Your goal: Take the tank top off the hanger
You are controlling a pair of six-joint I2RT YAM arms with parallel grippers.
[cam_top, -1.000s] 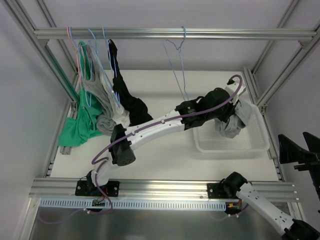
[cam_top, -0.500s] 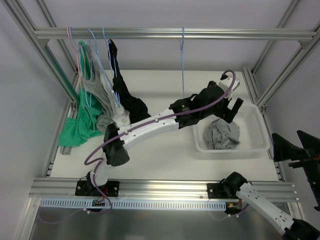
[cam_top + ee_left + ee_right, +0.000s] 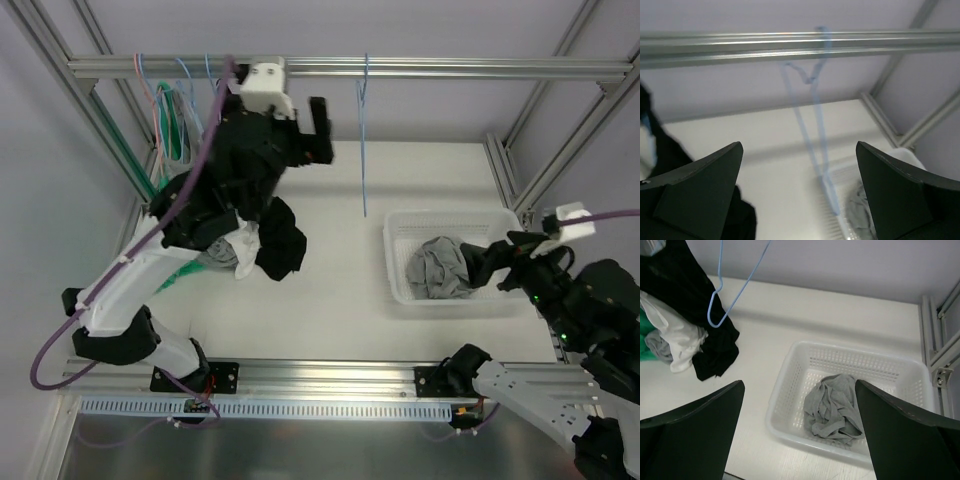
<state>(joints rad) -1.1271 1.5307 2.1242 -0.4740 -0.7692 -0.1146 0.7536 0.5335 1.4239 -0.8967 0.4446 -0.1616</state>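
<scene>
Finds the grey tank top (image 3: 438,268) crumpled in the white basket (image 3: 782,395), off the bare blue hanger (image 3: 364,140) on the rail (image 3: 450,67). Seems soft, light, limp; best pinched at a strap or bunched fold. Shows left gripper (image 3: 797,147) and right gripper (image 3: 800,385) both spread wide, holding nothing; leaves open table (image 3: 330,300) between basket and hanging black garment (image 3: 280,240), though frame posts (image 3: 505,175) crowd the basket's right side.

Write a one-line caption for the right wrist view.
Grey tank top crumpled in the white basket, empty blue hanger hanging behind, framed by the open right gripper.
</scene>
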